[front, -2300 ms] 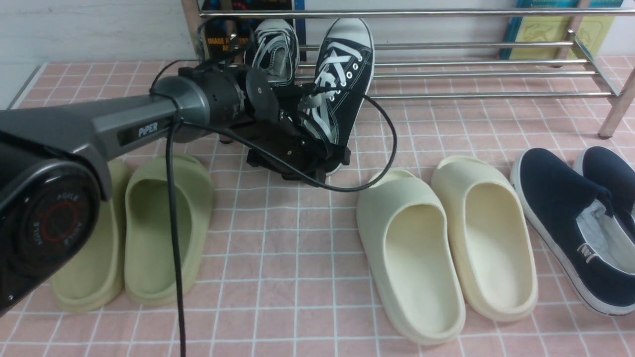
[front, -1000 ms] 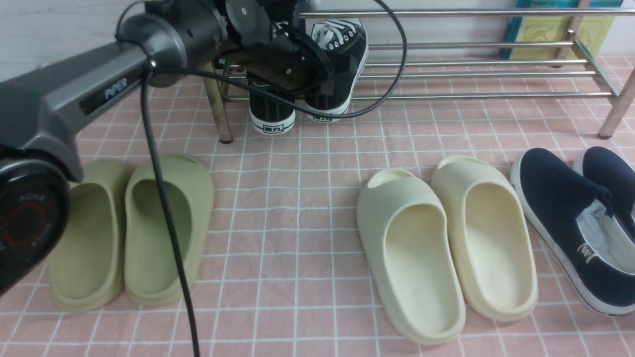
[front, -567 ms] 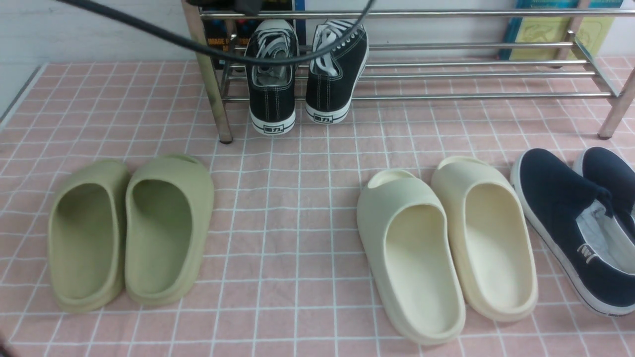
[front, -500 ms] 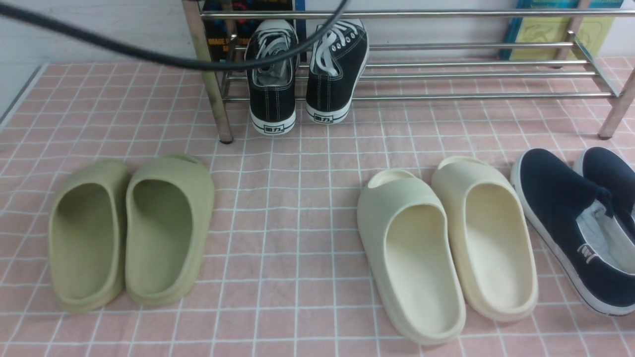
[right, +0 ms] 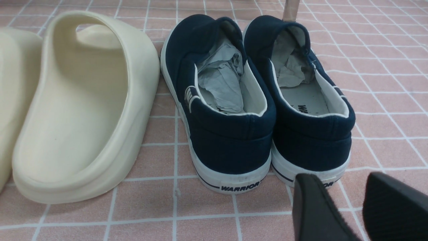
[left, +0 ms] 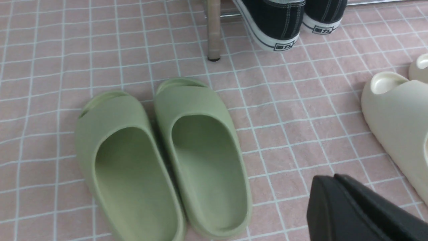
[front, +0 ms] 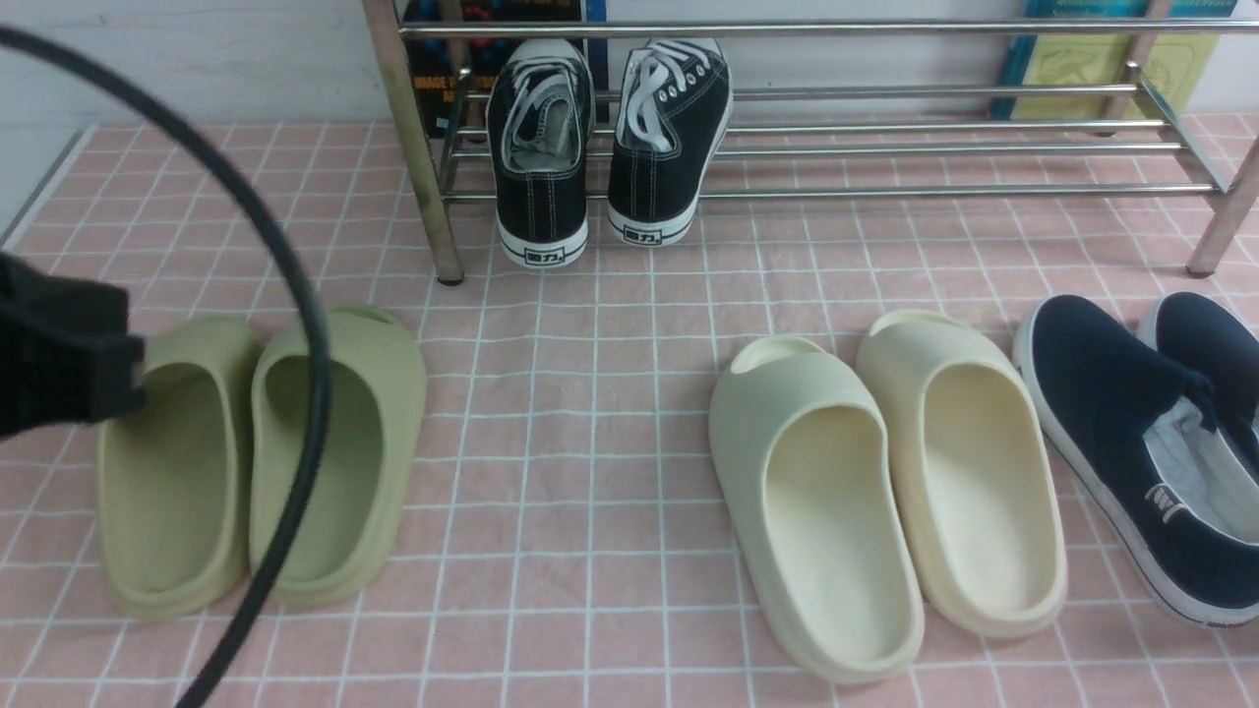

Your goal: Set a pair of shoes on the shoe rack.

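Pink tiled floor; sneakers racked upper centre. Left tool clenched empty, right tool released: retract clear of slippers.

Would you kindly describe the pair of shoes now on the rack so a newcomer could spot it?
Find the chrome shoe rack along the far wall. At its left end, heels outward, sits the pair of shoes: black canvas sneakers, the only laced footwear; the rest are foam slippers and navy slip-ons.
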Available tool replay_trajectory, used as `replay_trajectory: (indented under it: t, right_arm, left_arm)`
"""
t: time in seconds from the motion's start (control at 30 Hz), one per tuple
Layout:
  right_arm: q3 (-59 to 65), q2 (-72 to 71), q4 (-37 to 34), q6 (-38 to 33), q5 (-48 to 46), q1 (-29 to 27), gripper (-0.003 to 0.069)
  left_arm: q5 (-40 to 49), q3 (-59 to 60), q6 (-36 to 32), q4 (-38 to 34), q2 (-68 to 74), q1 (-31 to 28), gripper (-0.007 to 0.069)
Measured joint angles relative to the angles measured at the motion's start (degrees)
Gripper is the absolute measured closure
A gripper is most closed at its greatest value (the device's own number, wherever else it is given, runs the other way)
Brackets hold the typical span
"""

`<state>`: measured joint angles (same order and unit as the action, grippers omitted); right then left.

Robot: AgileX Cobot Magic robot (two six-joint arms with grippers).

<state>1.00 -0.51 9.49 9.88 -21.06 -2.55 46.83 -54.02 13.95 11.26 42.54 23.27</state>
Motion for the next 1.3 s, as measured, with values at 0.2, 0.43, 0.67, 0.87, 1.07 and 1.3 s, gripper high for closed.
replay_trajectory:
  t: [0.2, 0.43, 0.67, 0.87, 1.07, 1.3]
  right_arm:
    - [0.0, 0.0, 0.0, 0.0, 0.0, 0.0, 0.0419]
    - [0.0, 0.0, 0.0, 0.0, 0.0, 0.0, 0.0419]
    - [0.0, 0.0, 0.02, 0.0, 0.0, 0.0, 0.0419]
    - [0.0, 0.0, 0.02, 0.0, 0.0, 0.0, 0.0419]
    - [0.0, 0.0, 0.02, 0.0, 0.0, 0.0, 0.0419]
    - [0.0, 0.0, 0.02, 0.0, -0.02, 0.0, 0.0419]
  left_arm:
    - [0.86, 0.6, -1.54, 2.79, -5.49, 0.0, 0.0606]
    - [-1.85, 4.56, -4.0, 4.0, -8.04, -0.3, 0.0606]
    - [-27.11, 25.67, -4.11, -0.06, -18.2, -7.86, 0.0606]
    - [-46.33, 46.25, -4.13, -5.75, -31.19, -20.25, 0.0606]
    - [-44.7, 54.77, -4.13, -5.08, -40.2, -27.05, 0.0606]
    - [-29.5, 55.61, -4.4, -4.86, -43.22, -27.36, 0.0606]
